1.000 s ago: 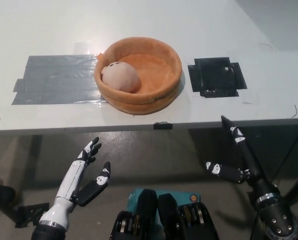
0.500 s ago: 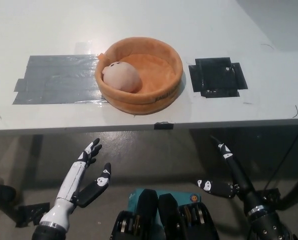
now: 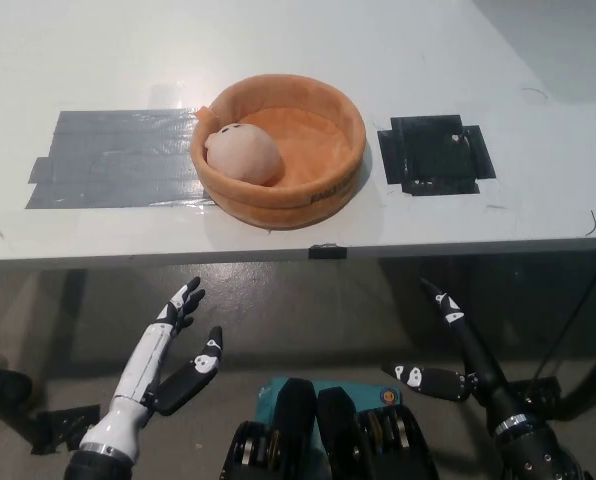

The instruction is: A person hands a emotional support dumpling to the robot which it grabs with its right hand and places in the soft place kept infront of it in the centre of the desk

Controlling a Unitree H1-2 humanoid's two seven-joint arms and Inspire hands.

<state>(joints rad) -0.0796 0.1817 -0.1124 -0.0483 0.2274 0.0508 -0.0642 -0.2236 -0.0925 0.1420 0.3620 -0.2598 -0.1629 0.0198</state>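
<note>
Right hand: black, low at the lower right, below the counter's near edge; fingers spread apart, grasping nothing.
Dumpling: pale pinkish plush, lying inside the orange basket, pressed against its left inner wall; small face marks at its upper left, too small to make out.
Basket: round, soft, orange, with a raised padded rim; sits at the middle of the counter near the front edge; small dark lettering on the front wall, not readable.
Grey tape patch: wide strips laid flat on the counter, just left of the basket, right end touching or running under the basket's rim.
Black tape square: flat on the counter, right of the basket, apart from it.
Counter: white, its front edge crossing the view below the basket; a small dark tab at that edge under the basket.
Left hand: white, resting low at the lower left, below the counter edge; fingers apart, empty.
Floor: grey, seen beneath the counter.
</note>
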